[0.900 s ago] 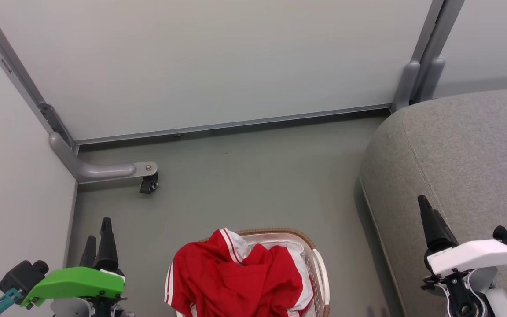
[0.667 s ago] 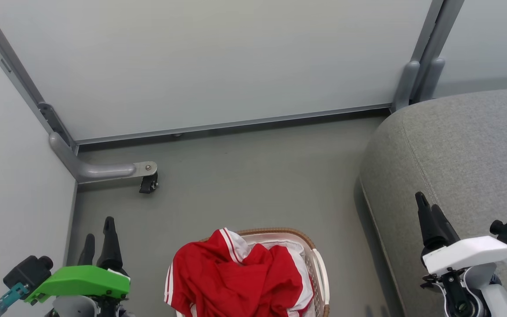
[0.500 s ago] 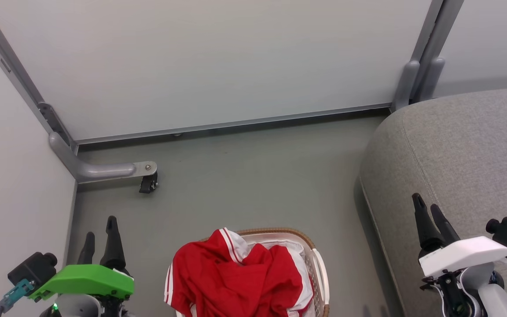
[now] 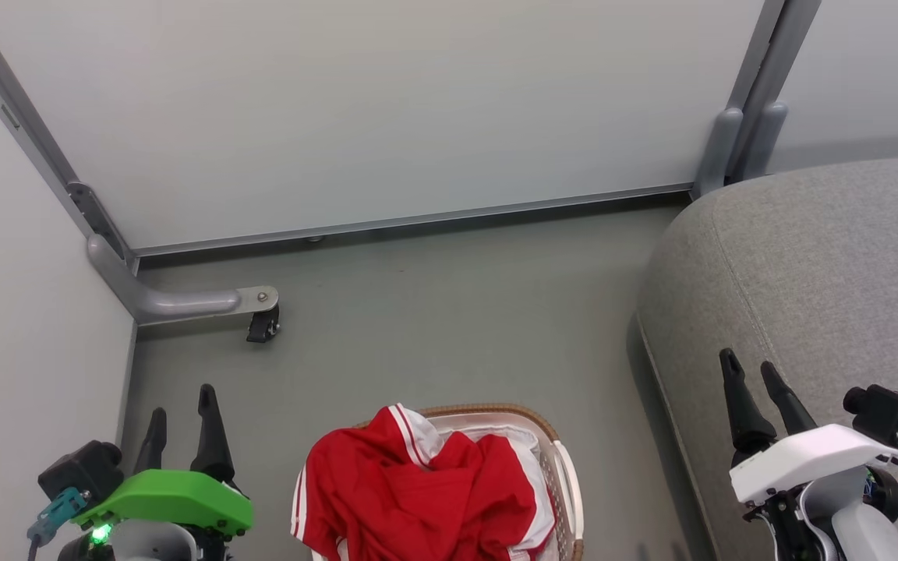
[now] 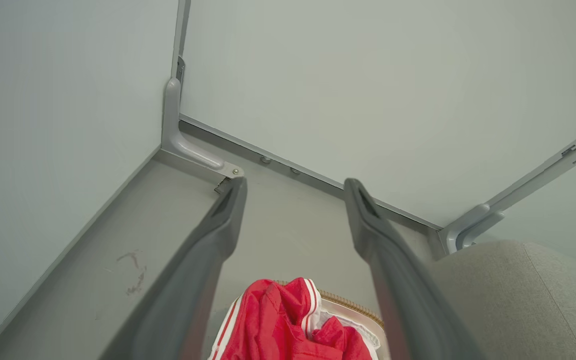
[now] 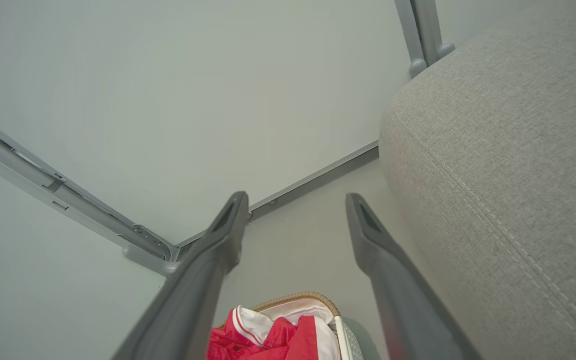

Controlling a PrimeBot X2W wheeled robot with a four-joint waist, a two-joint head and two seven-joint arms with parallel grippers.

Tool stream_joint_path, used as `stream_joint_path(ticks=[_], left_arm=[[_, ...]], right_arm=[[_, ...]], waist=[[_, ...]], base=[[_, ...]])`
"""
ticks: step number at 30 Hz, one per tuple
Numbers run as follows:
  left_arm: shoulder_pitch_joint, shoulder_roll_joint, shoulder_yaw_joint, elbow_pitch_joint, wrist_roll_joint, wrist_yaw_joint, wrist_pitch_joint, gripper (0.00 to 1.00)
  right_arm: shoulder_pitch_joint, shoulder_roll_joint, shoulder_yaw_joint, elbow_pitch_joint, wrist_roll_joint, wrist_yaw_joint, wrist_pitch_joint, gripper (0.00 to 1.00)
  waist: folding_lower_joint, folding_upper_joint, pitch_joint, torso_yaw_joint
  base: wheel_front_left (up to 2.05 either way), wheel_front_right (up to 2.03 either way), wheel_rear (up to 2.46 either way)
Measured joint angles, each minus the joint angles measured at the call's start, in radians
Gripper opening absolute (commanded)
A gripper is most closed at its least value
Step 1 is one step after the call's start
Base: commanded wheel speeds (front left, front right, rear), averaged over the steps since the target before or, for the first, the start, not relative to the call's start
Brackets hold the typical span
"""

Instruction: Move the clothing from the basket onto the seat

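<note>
left gripper [image 4: 182, 401]: jaws apart, empty | right gripper [image 4: 747, 360]: jaws apart, empty

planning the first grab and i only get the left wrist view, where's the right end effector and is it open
Observer: Open, fingers apart. The head view shows the right end effector over the front edge of the seat, right of the basket.
Operator: which side of the basket is covered
Observer: In the head view the clothing hides the basket's left rim, while the right rim and handle are bare.
Operator: and where's my left one
Observer: The head view puts the left end effector left of the basket, above the floor, touching nothing.
</note>
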Motion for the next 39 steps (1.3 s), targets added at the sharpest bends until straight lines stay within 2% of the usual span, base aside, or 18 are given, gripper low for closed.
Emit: stream_joint_path(ticks=[17,39], left_arm=[[0.012,0.000,-0.028,0.017,0.182,0.015,-0.045,1.00],[0.037,-0.020,0.002,0.014,0.382,0.021,-0.097,1.00]], right_arm=[[0.000,-0.002,0.017,0.032,-0.188,0.000,-0.045,1.00],[0.000,0.000,0.027,0.059,-0.395,0.000,-0.098,1.00]], waist=[[0.0000,0.0000,-0.008,0.004],[0.0000,0.0000,-0.017,-0.002]], base=[[0.00,0.00,0.00],[0.00,0.00,0.00]])
